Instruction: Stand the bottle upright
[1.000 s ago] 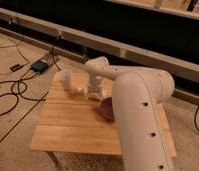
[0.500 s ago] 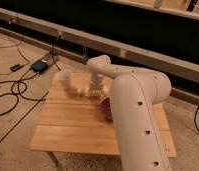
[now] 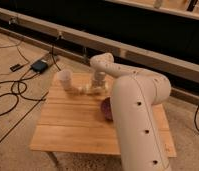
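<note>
At the upper middle of the frame, on the wooden table (image 3: 68, 125), the gripper (image 3: 97, 90) points down at the boards. It is partly open, but whether it has hold of anything cannot be told. The bottle (image 3: 92, 92) lies low, right at its tip. The translucent cup (image 3: 65, 79) stands to the left, its contents unclear. The purple bowl (image 3: 106, 108) is half hidden by the arm (image 3: 138, 120). Since half a second ago the gripper, cup and bowl have barely shifted. The bottle's label is too small to read.
</note>
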You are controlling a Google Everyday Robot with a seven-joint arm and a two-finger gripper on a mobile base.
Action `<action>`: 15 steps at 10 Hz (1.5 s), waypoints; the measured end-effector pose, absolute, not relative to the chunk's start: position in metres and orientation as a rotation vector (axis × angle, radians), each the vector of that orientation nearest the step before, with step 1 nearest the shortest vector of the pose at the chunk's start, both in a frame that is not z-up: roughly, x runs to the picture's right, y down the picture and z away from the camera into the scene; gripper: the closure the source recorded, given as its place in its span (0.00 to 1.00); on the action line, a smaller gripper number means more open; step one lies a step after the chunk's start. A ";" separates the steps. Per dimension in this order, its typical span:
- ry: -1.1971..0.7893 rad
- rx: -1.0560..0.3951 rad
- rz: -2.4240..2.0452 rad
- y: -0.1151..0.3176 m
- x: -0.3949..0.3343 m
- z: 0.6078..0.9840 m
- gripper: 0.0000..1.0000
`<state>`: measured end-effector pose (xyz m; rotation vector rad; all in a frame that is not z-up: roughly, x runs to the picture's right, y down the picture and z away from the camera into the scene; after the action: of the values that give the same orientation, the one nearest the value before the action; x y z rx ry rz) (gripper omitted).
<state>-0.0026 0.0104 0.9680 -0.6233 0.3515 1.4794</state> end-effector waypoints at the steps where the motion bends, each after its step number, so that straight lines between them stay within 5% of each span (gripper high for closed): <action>1: 0.328 -0.630 1.458 0.007 -0.003 0.969 0.35; 10: 0.190 -0.630 1.373 -0.028 0.003 0.971 0.35; 15: 0.258 -0.553 1.504 -0.063 -0.006 0.863 0.35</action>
<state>-0.0058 -0.0631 0.8628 -0.5526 0.2580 1.5038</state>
